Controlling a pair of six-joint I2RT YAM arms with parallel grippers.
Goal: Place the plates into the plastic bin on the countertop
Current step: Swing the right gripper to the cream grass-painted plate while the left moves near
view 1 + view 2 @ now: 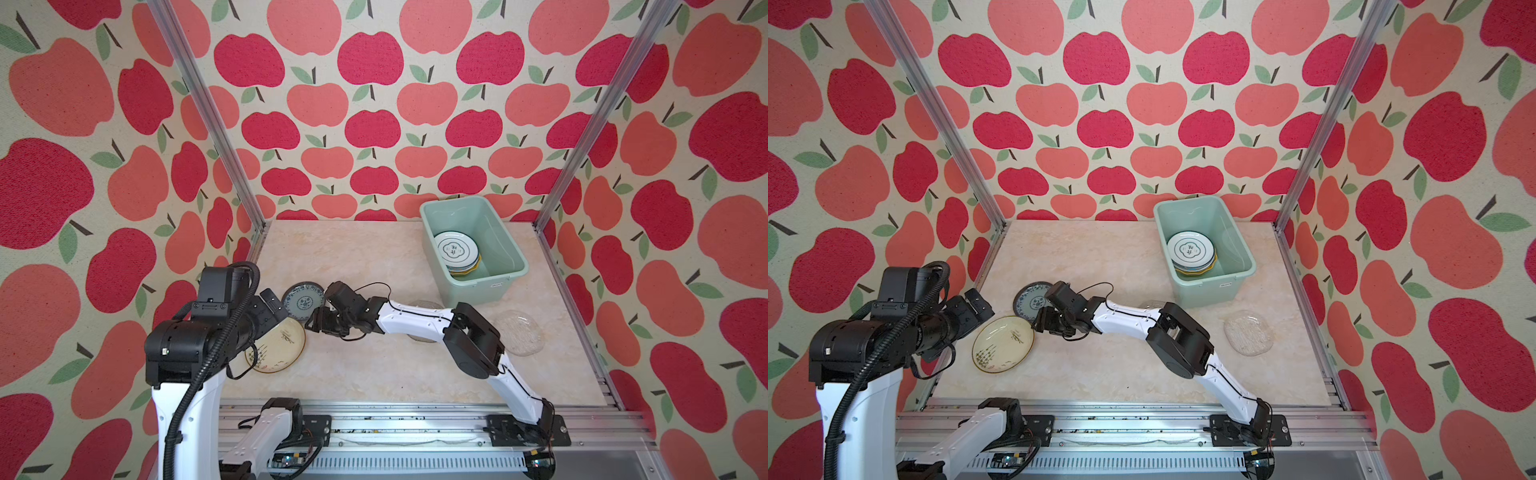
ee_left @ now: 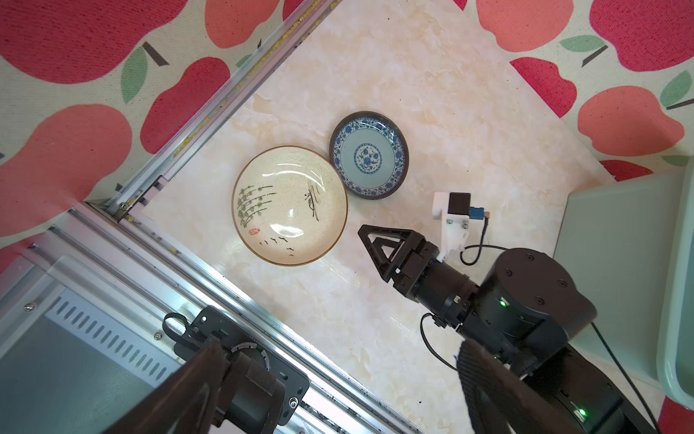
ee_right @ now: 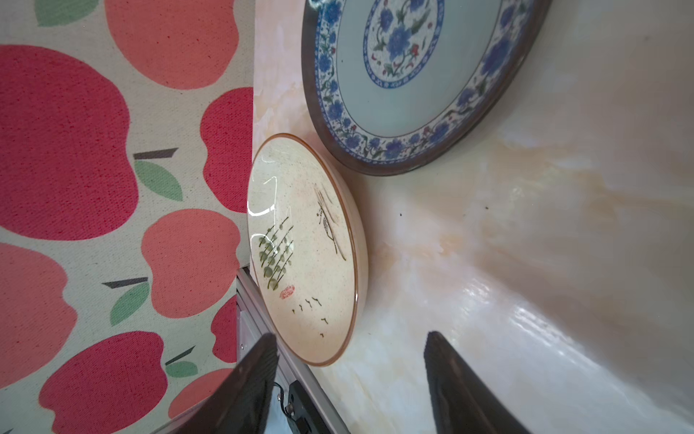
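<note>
Nearest, the left gripper [image 1: 976, 309] hangs raised over the countertop [image 1: 1100, 374], fingers spread wide with nothing between them. Just beneath and ahead of it the cream plate [image 1: 1003, 343] lies flat; in a top view the left arm covers part of its rim. Across the plate, the right gripper [image 2: 363, 232] sits low, jaws apart, one above the other, and empty. Its tips are just beside the rim; whether they touch is unclear. Beyond those tips the blue-patterned plate [image 2: 368, 154] rests rim to rim with the cream one. Behind the right gripper its own forearm hides most of a clear glass plate [image 1: 1152, 304]. A second glass plate [image 1: 1248, 332] lies past the elbow. Farthest, the plastic bin [image 1: 1204, 293] holds a stack of plates [image 1: 1190, 249], a dark-rimmed white one on top; those beneath cannot be counted.
</note>
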